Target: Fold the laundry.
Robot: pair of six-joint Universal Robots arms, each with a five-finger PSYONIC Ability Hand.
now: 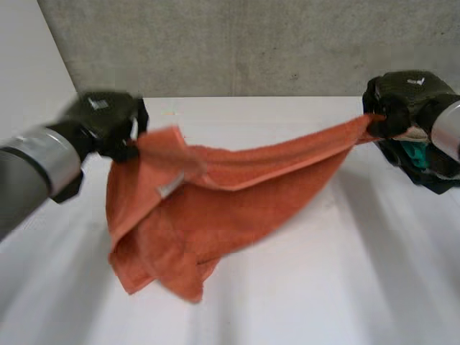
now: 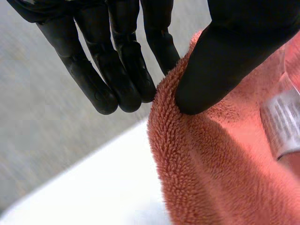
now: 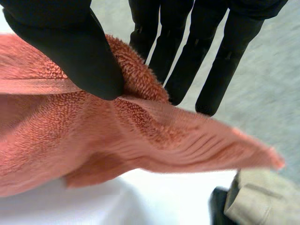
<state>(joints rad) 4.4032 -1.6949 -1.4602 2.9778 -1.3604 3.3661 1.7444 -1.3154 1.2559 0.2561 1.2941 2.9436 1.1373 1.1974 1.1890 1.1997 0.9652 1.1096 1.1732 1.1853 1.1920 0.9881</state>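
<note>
The counter [image 1: 323, 287] occupies the field from 3 o'clock through 6 o'clock to 9 o'clock. The wall [image 1: 251, 43] stands behind it at 12 o'clock. The left robot hand [image 1: 108, 122] is positioned at 10 o'clock, above the counter. The right robot hand [image 1: 402, 108] is positioned at 2 o'clock. The towel [image 1: 237, 194] spans between both robot hands. Each robot hand pinches one upper corner of the towel. Below the left robot hand, the towel hangs toward 7 o'clock, where its folds bunch. Contact between the lowest folds and the counter cannot be determined. The label [image 1: 170, 188] sits on the towel, near the left robot hand, at its 4 o'clock.
</note>
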